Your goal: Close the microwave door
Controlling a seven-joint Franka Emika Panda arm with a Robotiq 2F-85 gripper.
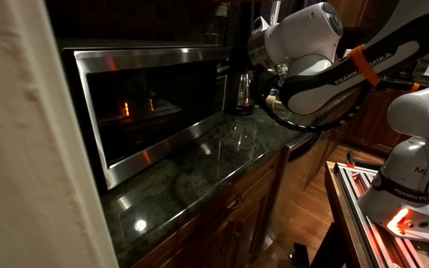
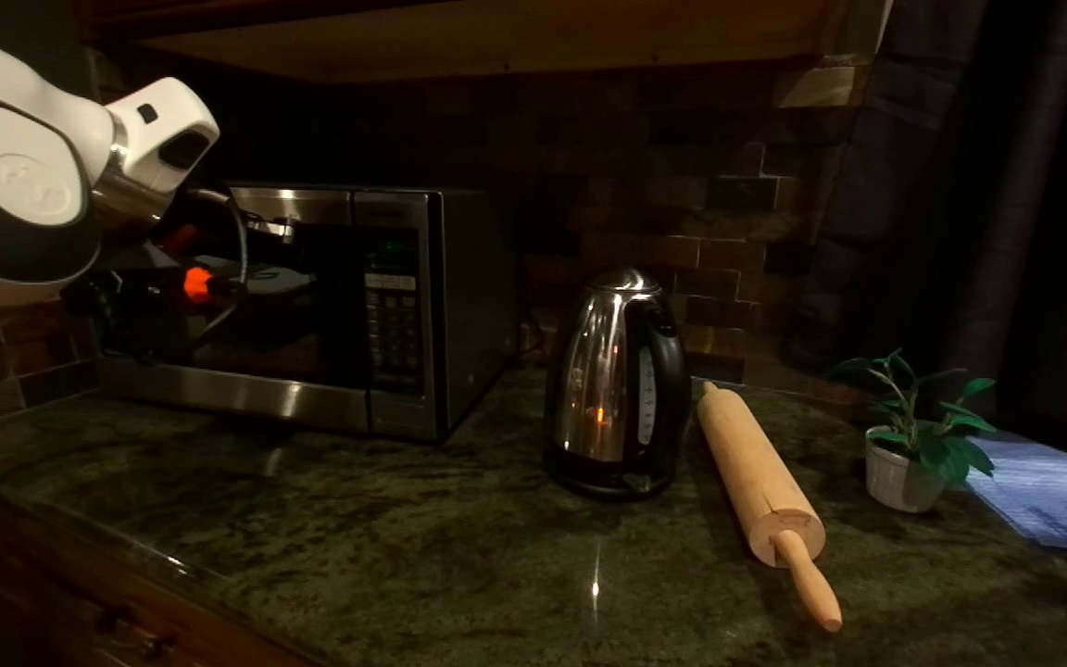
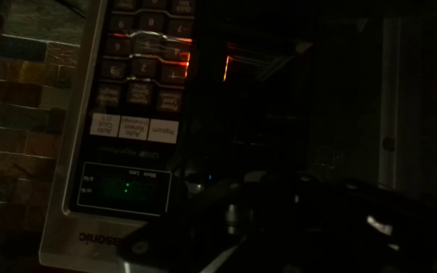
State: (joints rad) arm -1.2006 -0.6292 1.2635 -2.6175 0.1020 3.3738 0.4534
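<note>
In an exterior view: Microwave (image 1: 147, 123), steel-fronted, stands on the bench (image 1: 199, 163) of dark green stone. Microwave door (image 1: 162, 100), dark glass between brushed-steel bands, takes up most of the microwave's front; an orange reflection (image 1: 126, 109) shows in the glass. Robot arm (image 1: 311, 35), white and black, extends over the bench and ends near the door's upper corner; orange strap (image 1: 363, 67) round a link, black cable (image 1: 300, 127) looped below. Base (image 1: 400, 201) with red light (image 1: 397, 219), on a stand (image 1: 352, 201) with metal rails. Wooden cabinets (image 1: 207, 238) beneath the bench.

In an exterior view: Control panel (image 2: 392, 324) at the microwave's end, green display (image 2: 395, 247) above the keys; door and panel appear flush. Jaws: closed together, before the door's upper part; contact cannot be told. Kettle (image 2: 608, 389), steel and black, upright, near the microwave, apart from it. Rolling pin (image 2: 760, 472), pale wood, lies just beside the kettle. Potted plant (image 2: 909, 454), pale pot, next to a pale blue sheet (image 2: 1048, 491), cloth or paper unclear. Dark curtain (image 2: 969, 204) behind.

Wrist view: Panel lettering stands inverted; white Popcorn key (image 3: 163, 131) beside two Auto keys. Door glass, very dark, adjoins the panel. Tiled wall (image 3: 21, 125) beyond the steel edge. Jaws along the lower border, too dim for detail.
</note>
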